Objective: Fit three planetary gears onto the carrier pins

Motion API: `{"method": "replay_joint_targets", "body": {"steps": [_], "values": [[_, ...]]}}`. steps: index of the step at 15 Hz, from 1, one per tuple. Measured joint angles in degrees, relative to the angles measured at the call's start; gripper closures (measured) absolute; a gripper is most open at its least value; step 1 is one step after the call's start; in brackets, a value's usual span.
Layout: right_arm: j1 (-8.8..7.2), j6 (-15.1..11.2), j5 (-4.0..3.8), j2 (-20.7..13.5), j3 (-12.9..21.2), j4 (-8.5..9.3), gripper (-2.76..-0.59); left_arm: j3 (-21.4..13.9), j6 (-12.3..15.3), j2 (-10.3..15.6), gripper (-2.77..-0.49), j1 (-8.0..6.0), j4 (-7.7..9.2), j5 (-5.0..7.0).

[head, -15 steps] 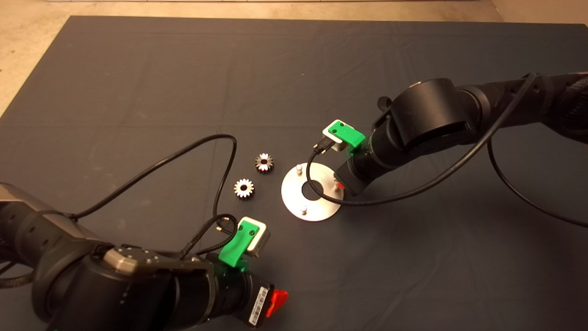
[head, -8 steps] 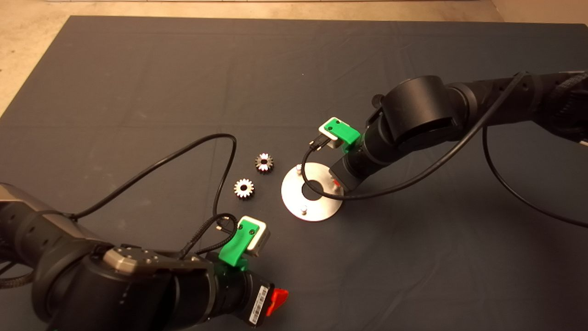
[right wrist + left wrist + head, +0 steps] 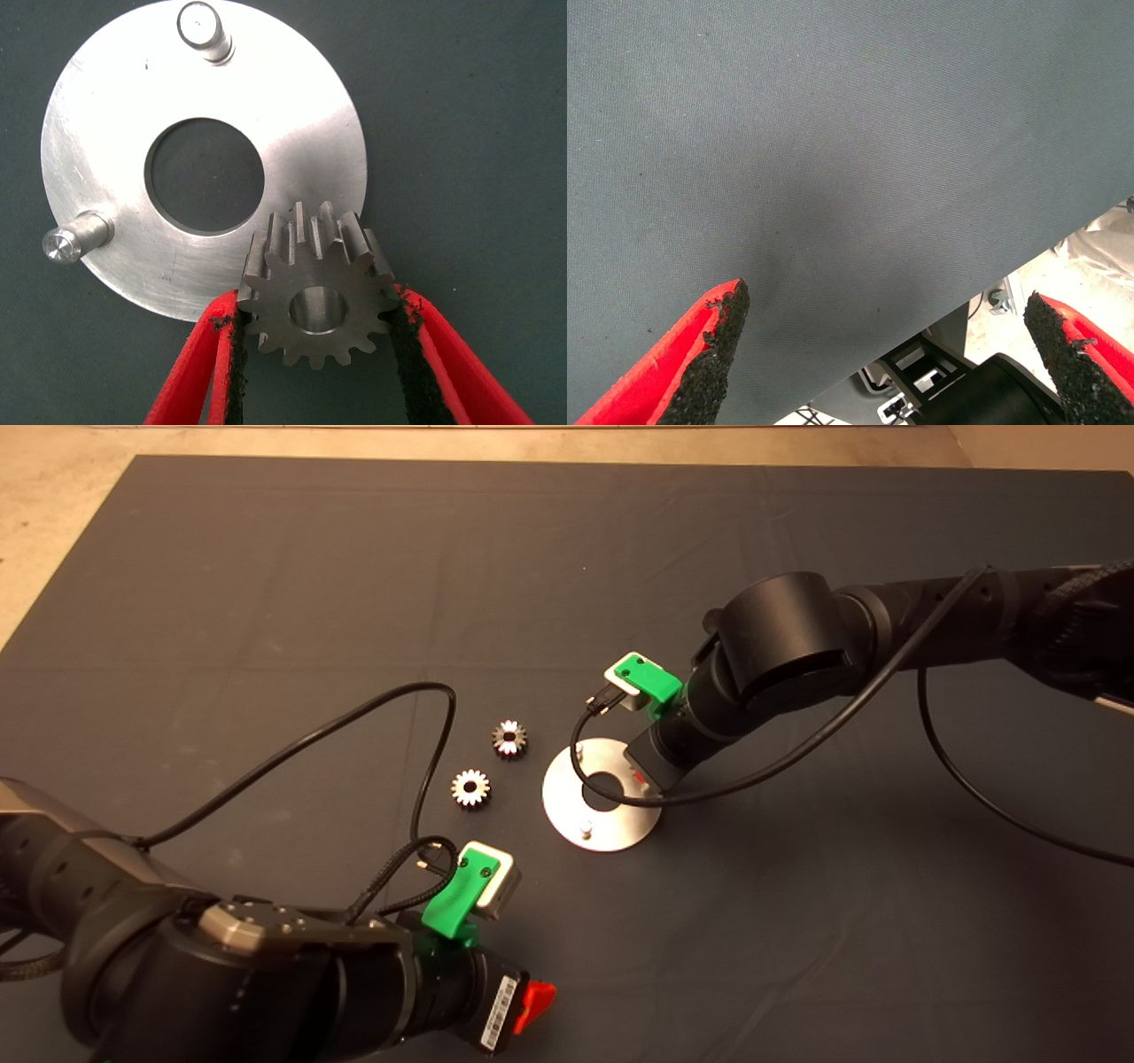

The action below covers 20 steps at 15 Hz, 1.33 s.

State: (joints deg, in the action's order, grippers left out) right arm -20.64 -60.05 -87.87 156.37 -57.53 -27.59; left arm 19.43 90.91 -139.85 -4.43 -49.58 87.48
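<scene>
The shiny steel disc (image 3: 611, 828) lies mid-mat with a central hole. Two carrier pins (image 3: 585, 830) show in the head view; the third is hidden under my right gripper (image 3: 642, 778). That gripper hangs over the disc's right side, shut on one planetary gear. In the right wrist view the gripper (image 3: 315, 310) holds this gear (image 3: 310, 252) by its teeth, bore open, over the disc's rim (image 3: 292, 133), with two bare pins (image 3: 205, 31) (image 3: 75, 239). Two more gears (image 3: 509, 737) (image 3: 470, 787) lie flat left of the disc. My left gripper (image 3: 532, 1001) is parked, open and empty (image 3: 890, 354).
A black cable (image 3: 425, 717) loops over the mat left of the loose gears. The right arm's cable (image 3: 611, 797) sags across the disc. The dark mat (image 3: 797, 921) ends at a tan floor (image 3: 53, 514) at far left.
My right arm has shifted slightly left, carrying the gripper and gear further in over the disc's right side. The left arm and the two loose gears have not moved.
</scene>
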Motion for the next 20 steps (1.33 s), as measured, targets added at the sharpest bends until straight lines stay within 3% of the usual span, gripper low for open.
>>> {"method": "replay_joint_targets", "body": {"steps": [20], "values": [[2.07, 0.9, 0.02, -0.3, -0.1, 0.88, -0.96, 0.0, 0.0, 0.0, -2.22, -0.01, -0.48, -0.02]]}}
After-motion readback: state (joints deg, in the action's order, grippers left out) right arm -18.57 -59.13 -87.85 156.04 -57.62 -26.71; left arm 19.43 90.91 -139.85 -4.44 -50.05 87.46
